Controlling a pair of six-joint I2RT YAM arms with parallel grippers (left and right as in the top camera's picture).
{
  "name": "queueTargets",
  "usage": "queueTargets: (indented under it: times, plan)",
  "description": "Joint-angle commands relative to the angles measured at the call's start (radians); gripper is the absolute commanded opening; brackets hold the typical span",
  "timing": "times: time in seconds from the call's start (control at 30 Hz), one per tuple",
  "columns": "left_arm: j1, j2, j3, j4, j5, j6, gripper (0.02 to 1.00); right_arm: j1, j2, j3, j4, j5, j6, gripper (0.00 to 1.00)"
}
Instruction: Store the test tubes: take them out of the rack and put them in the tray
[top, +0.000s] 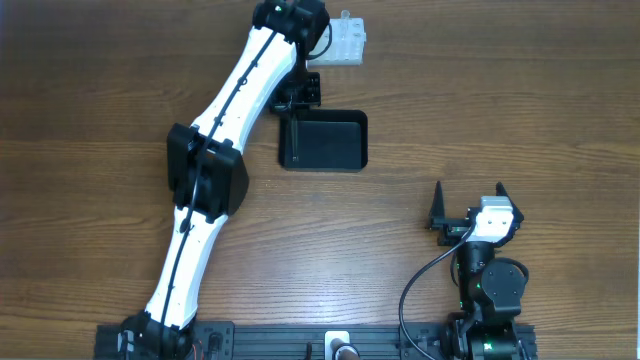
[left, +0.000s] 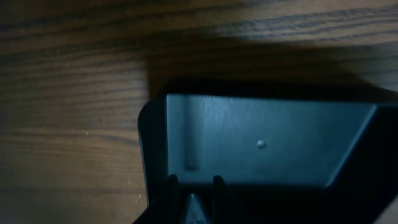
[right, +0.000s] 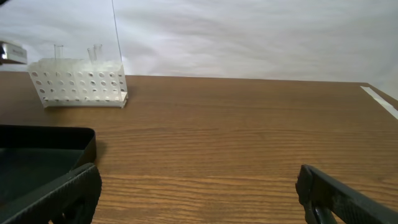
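Three clear test tubes (right: 94, 53) stand upright in the white perforated rack (right: 78, 84) on the table's far side, with the black tray (top: 345, 150) near it

The tubes look thin-walled, light, smooth and probably brittle, so they will likely slip under a loose hold and crack under a hard one; the bare top above the rack seems the place to grip, lifting straight up. The tray is matte, stiff and shallow, with rounded corners. The left gripper (top: 300, 100) hangs low over the tray's corner, and I cannot tell whether it is clamped on anything. The right gripper (right: 199, 199) has its fingers spread wide and empty above the wood-grain table (top: 500, 80)
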Motion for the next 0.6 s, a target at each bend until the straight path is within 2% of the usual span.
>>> queueTargets:
  times: [0.03, 0.6]
  plan:
    - [0.007, 0.042, 0.025, 0.013, 0.006, 0.027, 0.038, 0.006, -0.009, -0.005, -0.004, -0.006, 0.003, 0.993]
    - [0.007, 0.095, 0.025, 0.035, 0.006, 0.027, 0.040, 0.006, -0.009, -0.005, -0.004, -0.006, 0.003, 0.991]
